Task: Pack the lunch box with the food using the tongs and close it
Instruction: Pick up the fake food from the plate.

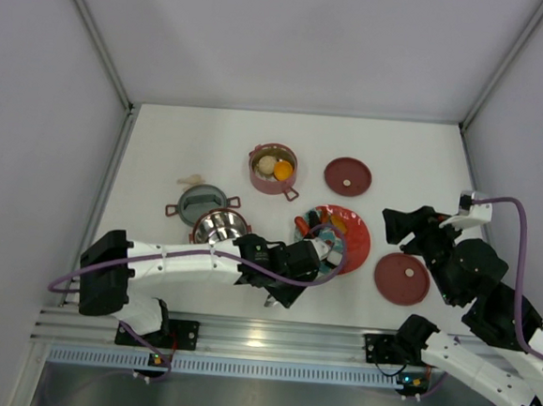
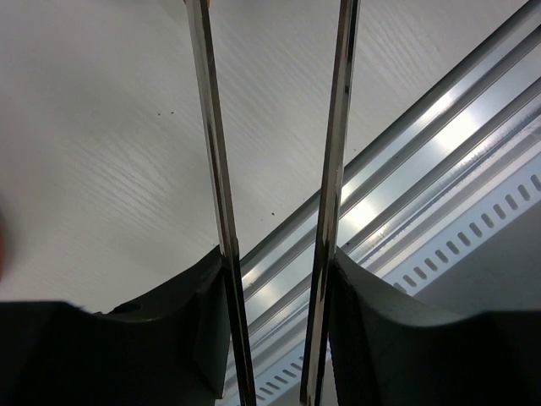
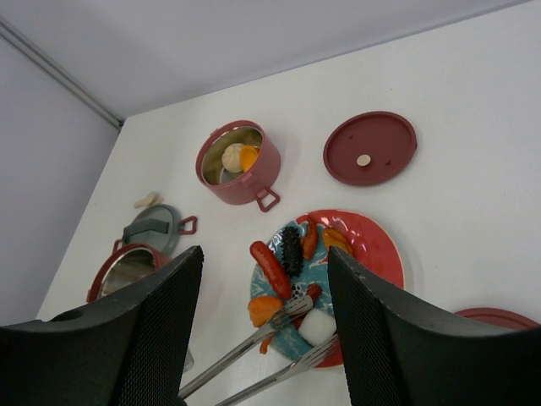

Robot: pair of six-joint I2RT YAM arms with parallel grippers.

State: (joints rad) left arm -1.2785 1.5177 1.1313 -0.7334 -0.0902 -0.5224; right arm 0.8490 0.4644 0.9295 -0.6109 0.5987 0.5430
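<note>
the tongs (image 3: 245,347) are pinched by the left gripper (image 2: 276,279), and a white lump (image 3: 314,326) is seen between their tips on the red plate (image 3: 380,245). the right gripper (image 1: 399,227) is held spread wide on the right. two bits of food (image 3: 241,158) are seen in the open far pot (image 3: 245,186).

No text, label or number is readable anywhere.

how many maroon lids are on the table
2. The far lid lies right of the back pink pot. The near lid lies right of the red plate. No others show; one could be hidden.
</note>
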